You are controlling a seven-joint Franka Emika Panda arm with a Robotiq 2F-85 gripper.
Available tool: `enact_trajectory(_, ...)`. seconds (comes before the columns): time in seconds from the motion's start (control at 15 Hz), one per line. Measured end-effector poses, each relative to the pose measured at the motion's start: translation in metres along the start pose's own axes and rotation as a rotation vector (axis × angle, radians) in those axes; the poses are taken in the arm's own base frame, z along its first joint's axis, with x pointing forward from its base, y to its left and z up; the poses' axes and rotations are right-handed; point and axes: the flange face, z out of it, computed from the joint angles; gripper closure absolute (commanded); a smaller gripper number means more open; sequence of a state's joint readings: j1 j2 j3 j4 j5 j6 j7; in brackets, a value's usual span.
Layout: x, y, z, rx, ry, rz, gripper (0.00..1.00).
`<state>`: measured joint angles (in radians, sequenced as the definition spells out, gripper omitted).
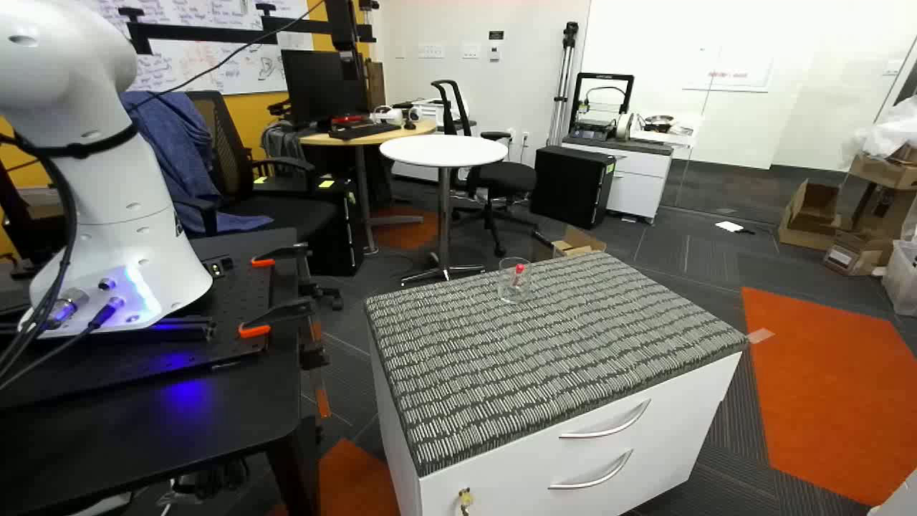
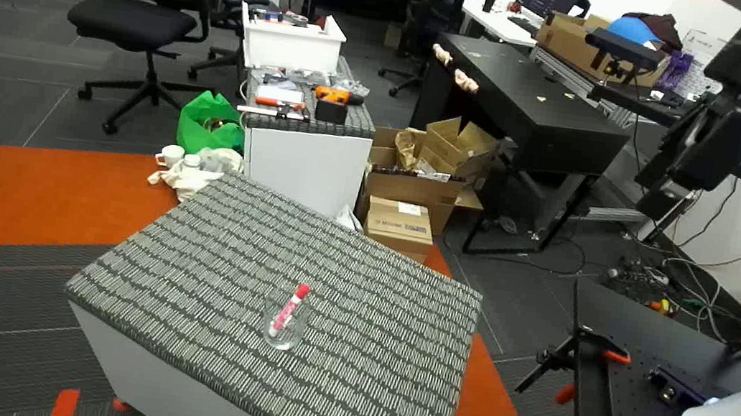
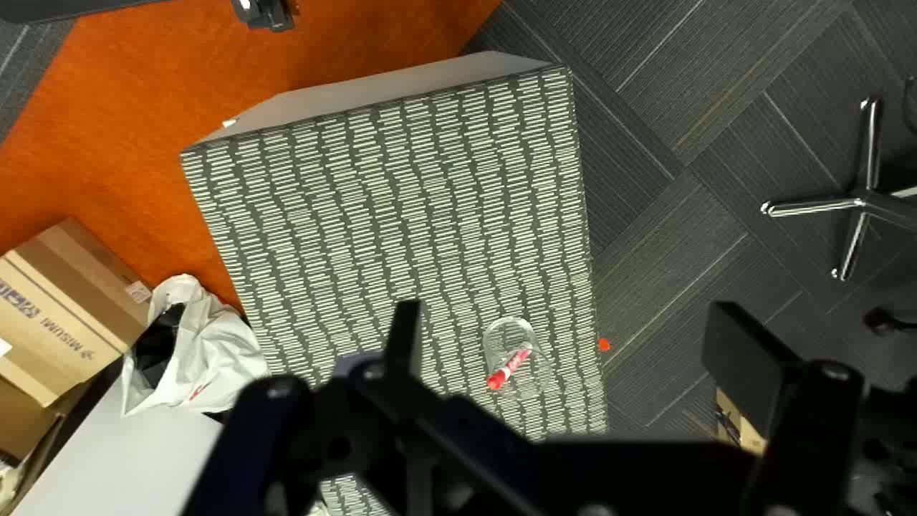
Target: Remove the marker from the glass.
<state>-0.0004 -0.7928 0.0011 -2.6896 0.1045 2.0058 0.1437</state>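
The marker is red with a whitish body. It leans inside the small clear glass, red end up past the rim. The marker point(image 1: 519, 274) and the glass point(image 1: 510, 289) show in an exterior view on the far part of the grey ribbed top. In an exterior view, the marker point(image 2: 285, 312) and the glass point(image 2: 284, 334) stand near the middle of the top. In the wrist view, the marker point(image 3: 510, 365) and the glass point(image 3: 526, 380) show beyond the fingers. My gripper point(image 3: 566, 322) is open and empty, well above the glass. It also shows high in an exterior view point(image 2: 663, 187).
The grey ribbed mat point(image 1: 559, 351) covers a white drawer cabinet point(image 1: 573, 473). The black robot table point(image 1: 143, 423) with clamps stands beside it. A round white table point(image 1: 444, 149) stands behind. Cardboard boxes point(image 2: 401, 223) and another cabinet point(image 2: 307, 166) stand close to the mat's far edge.
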Motion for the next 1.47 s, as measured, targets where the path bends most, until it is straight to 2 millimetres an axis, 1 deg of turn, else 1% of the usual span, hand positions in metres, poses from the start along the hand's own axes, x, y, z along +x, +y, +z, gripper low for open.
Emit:
enact_trajectory(0.6, 0.000, 0.000, 0.000, -0.002, 0.001, -0.001, 0.00)
enact_trajectory(0.73, 0.004, 0.000, -0.003, -0.019, 0.037, -0.007, 0.00)
enact_trajectory(1.0, 0.021, -0.001, -0.013, -0.072, 0.189, -0.040, 0.00)
enact_trajectory(1.13, 0.031, -0.002, -0.012, -0.095, 0.248, -0.059, 0.00)
enact_trajectory(1.27, 0.042, -0.003, -0.006, -0.114, 0.285, -0.079, 0.00)
enact_trajectory(1.47, 0.060, -0.006, 0.014, -0.140, 0.299, -0.118, 0.00)
